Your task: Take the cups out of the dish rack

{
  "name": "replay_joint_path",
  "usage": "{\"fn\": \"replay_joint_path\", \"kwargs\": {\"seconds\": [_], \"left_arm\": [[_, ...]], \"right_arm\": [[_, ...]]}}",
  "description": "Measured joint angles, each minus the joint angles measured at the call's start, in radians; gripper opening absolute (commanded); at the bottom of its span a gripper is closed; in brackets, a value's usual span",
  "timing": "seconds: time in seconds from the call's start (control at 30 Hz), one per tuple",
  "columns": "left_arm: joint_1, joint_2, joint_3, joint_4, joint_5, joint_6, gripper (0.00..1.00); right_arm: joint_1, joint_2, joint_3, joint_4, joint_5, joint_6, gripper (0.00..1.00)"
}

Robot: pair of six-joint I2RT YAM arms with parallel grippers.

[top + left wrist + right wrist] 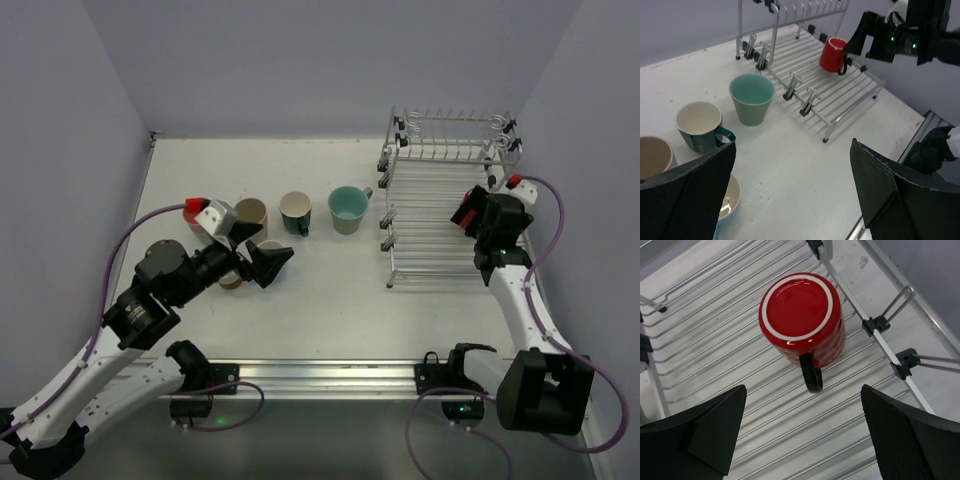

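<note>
The silver wire dish rack (440,200) stands at the right. A red mug (802,315) with a black handle sits upside down on its lower wires (715,340); it also shows in the left wrist view (832,54). My right gripper (802,425) is open just above the mug's handle, touching nothing. On the table stand a tan cup (250,212), a dark teal mug (296,212) and a sage green cup (347,208). My left gripper (262,258) is open and empty, over a pale cup (727,197).
The rack's upper tier (455,130) rises at the back behind the right gripper (860,40). Black clips (802,97) line the rack's left edge. The metal rail (330,375) runs along the near table edge.
</note>
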State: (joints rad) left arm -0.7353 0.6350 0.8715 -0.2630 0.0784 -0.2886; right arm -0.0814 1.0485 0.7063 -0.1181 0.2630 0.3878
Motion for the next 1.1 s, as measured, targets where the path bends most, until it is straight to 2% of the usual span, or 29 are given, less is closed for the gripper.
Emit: {"fn": "replay_joint_path", "kwargs": {"seconds": [0.13,0.3,0.47,1.1], "left_arm": [[0.000,0.007,-0.076,-0.004,0.019,0.022,1.00],[0.000,0.056,-0.085,-0.009,0.053,0.047,1.00],[0.000,0.038,-0.100,-0.008,0.079,0.048,1.00],[0.000,0.014,-0.112,-0.008,0.112,0.050,1.00]], "right_arm": [[-0.018,0.094,0.053,0.026,0.010,-0.017,0.99],[-0.032,0.187,0.091,0.075,-0.010,-0.044,0.99],[-0.044,0.290,0.130,0.101,-0.022,-0.068,0.99],[-0.057,0.473,0.216,0.181,-0.022,-0.127,0.98]]}}
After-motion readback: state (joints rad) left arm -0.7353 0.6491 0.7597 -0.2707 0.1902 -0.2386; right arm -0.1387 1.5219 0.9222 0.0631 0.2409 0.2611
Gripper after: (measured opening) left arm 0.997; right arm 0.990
